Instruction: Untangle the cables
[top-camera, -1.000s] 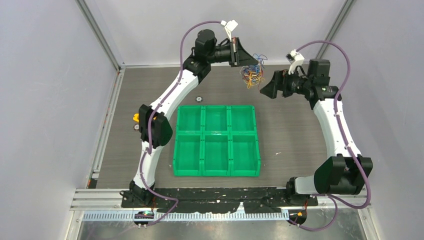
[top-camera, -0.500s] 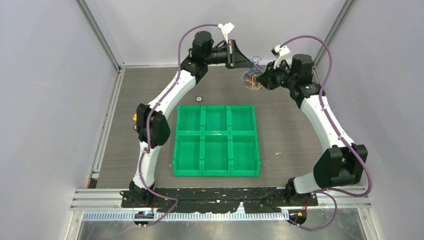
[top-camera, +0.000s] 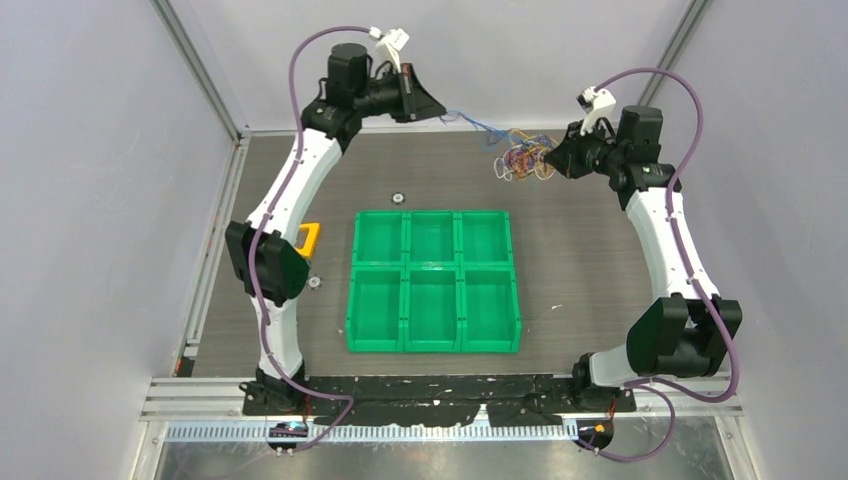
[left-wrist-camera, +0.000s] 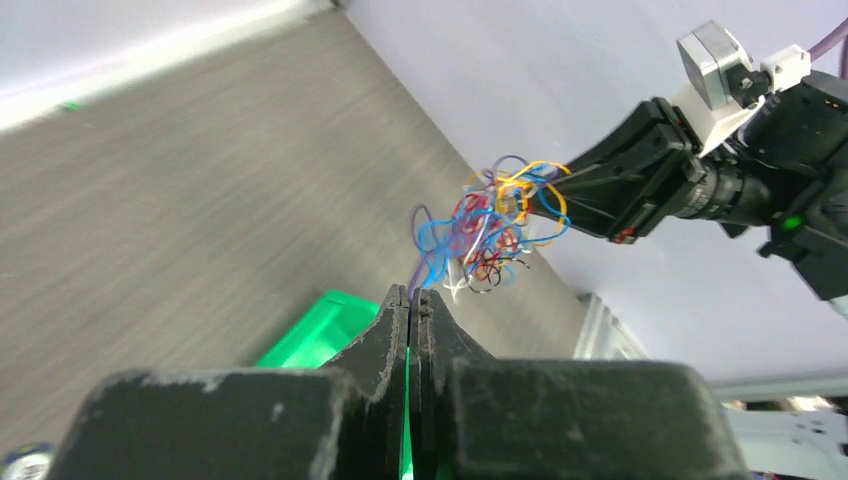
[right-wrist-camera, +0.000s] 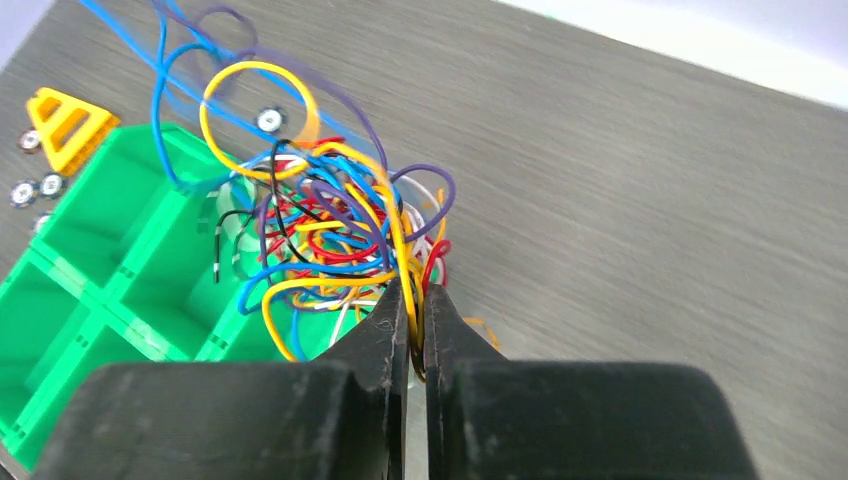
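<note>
Right wrist: cables (right-wrist-camera: 330, 235) between right tool (right-wrist-camera: 417, 305) tips.

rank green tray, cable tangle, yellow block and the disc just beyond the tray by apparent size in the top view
1. green tray, largest
2. cable tangle, held up nearer the camera, so flattered
3. yellow block, partly hidden
4. disc, smallest

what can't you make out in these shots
Left wrist: which of the cables the left pincer clamps, hidden inside its shut grip.
Right wrist: how many cables the right pincer grips, hidden the same way.
Top: single cables in the tangle, too small.
</note>
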